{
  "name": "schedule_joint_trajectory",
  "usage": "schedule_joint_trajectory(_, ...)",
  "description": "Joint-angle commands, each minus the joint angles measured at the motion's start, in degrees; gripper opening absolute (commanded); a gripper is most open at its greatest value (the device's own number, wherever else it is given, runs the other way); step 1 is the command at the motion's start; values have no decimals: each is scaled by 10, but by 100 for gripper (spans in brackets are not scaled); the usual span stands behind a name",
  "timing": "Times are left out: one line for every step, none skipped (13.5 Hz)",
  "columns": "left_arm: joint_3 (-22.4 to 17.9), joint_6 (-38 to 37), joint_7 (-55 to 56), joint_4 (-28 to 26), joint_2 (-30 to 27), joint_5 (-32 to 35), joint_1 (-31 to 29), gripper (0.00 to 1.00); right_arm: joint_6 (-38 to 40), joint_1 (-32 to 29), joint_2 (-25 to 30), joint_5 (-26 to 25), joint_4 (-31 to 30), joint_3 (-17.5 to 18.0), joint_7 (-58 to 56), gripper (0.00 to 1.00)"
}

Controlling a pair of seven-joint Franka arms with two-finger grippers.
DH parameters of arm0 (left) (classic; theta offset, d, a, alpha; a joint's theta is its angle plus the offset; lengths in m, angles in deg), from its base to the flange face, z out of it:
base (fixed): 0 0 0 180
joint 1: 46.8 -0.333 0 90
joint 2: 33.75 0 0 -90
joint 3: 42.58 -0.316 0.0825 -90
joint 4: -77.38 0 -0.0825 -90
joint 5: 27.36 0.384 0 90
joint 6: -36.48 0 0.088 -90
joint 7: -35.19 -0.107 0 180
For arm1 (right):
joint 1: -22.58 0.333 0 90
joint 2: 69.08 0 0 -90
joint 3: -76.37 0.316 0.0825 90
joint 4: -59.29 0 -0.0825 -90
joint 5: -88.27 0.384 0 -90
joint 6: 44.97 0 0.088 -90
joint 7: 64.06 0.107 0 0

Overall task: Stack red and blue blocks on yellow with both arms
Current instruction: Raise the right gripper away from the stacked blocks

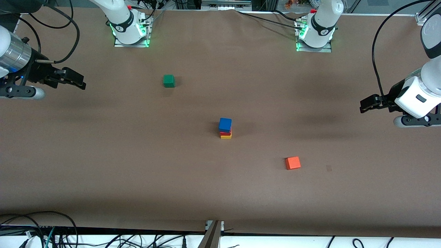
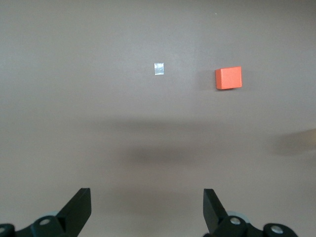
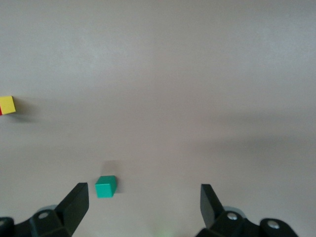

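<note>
Blue block point(image 1: 225, 123) tops red block point(image 1: 225, 133) on yellow block point(image 1: 226, 136), mid-surface point(image 1: 137, 155). Left hand point(image 2: 147, 210) and right hand point(image 3: 144, 205) hover spread, empty, at opposite ends.

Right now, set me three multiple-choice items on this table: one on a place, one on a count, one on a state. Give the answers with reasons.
1. Where does the blue block sit?
A. On the red block, which rests on the yellow block
B. Alone on the table beside the green cube
C. In the left gripper

2. How many cubes are stacked in the tower?
A. Two
B. Three
C. Five

3. What state are the two grippers in?
A. Both shut on cubes
B. Both open and holding nothing
C. One shut on the orange-red cube

Answers:
1 A: blue tops the red block, over the yellow block.
2 B: three make the tower; the green cube and orange-red cube lie apart.
3 B: the left gripper and right gripper show spread fingers with nothing between, each at its own end of the table.
</note>
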Motion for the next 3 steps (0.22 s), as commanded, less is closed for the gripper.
schedule_joint_trajectory(0, -1, -6, 10, 3, -8, -1, 100, -9, -9, 7, -24, -6, 8, -47, 100)
schedule_joint_trajectory(0, -1, -6, 10, 3, -8, -2, 100, -8, -9, 3, -24, -3, 8, -47, 100)
schedule_joint_trajectory(0, -1, -2, 10, 3, -8, 0, 100, -9, -9, 2, -25, -3, 8, -48, 100)
